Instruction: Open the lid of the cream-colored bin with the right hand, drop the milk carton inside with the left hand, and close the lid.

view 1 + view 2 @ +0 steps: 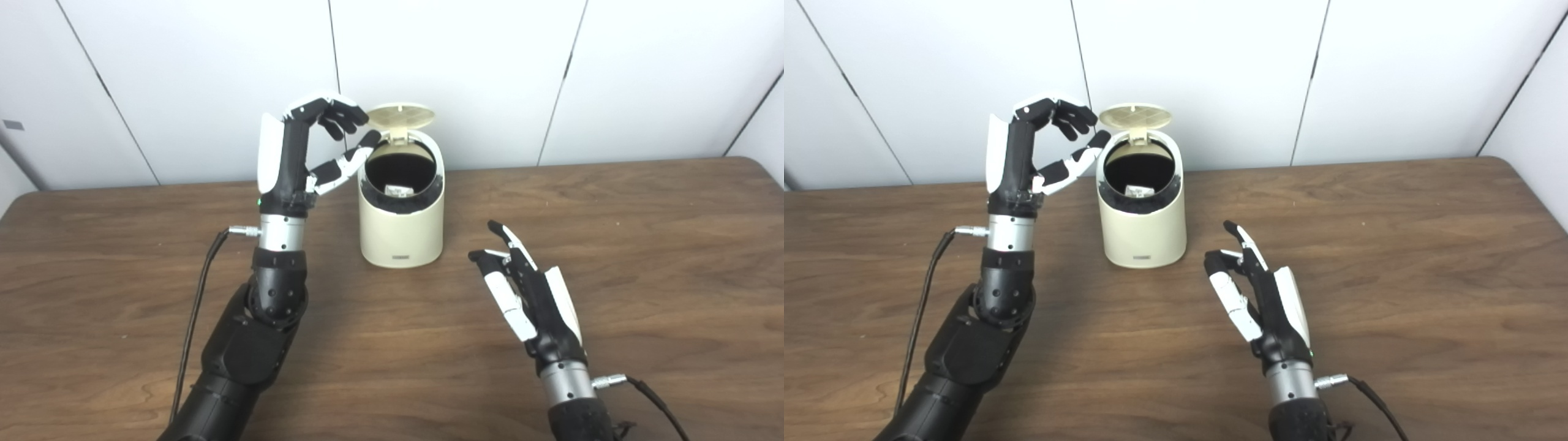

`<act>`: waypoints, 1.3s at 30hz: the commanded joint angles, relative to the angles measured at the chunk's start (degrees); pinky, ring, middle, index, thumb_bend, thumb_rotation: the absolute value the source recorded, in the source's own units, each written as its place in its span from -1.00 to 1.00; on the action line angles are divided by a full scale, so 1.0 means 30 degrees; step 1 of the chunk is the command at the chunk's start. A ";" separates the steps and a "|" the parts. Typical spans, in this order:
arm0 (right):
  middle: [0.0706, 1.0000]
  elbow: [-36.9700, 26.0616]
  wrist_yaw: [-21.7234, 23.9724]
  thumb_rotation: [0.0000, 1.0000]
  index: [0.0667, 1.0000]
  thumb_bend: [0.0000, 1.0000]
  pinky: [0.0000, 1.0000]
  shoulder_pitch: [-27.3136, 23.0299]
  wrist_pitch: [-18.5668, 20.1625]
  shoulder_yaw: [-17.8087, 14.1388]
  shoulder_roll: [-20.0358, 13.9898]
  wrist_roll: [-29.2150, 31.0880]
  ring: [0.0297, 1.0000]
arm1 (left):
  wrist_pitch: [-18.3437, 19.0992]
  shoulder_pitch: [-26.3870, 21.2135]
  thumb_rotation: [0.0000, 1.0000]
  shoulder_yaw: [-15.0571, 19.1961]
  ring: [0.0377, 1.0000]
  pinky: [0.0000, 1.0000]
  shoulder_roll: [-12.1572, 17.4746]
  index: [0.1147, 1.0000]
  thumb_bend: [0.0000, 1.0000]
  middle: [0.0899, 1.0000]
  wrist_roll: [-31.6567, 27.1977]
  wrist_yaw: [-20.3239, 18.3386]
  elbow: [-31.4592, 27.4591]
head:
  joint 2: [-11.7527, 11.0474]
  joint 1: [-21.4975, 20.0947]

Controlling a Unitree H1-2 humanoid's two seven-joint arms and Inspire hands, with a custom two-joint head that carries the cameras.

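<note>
The cream-colored bin (401,229) stands upright on the wooden desk (612,257) with its lid (401,116) tipped up at the back, and the milk carton (398,190) lies inside, only its pale top visible in the dark interior. The left hand (306,153) is raised just beside the bin's rim, fingers curled but apart from the thumb, holding nothing. The right hand (527,294) rests low over the desk near the bin's front right, fingers extended and spread, empty.

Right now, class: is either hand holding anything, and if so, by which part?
Nothing is held. The left hand is open beside the bin; the right hand is open over the table; the carton lies inside.
</note>
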 commanded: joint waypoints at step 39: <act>0.89 0.2529 0.3624 0.63 0.71 0.12 0.72 -1.1828 0.0738 -0.0287 -0.6095 -0.1130 0.89 | 0.9644 0.9504 0.32 0.5363 0.95 0.91 -0.2237 0.97 0.14 0.99 -0.9472 -0.9415 -0.9413 | 0.0027 0.0646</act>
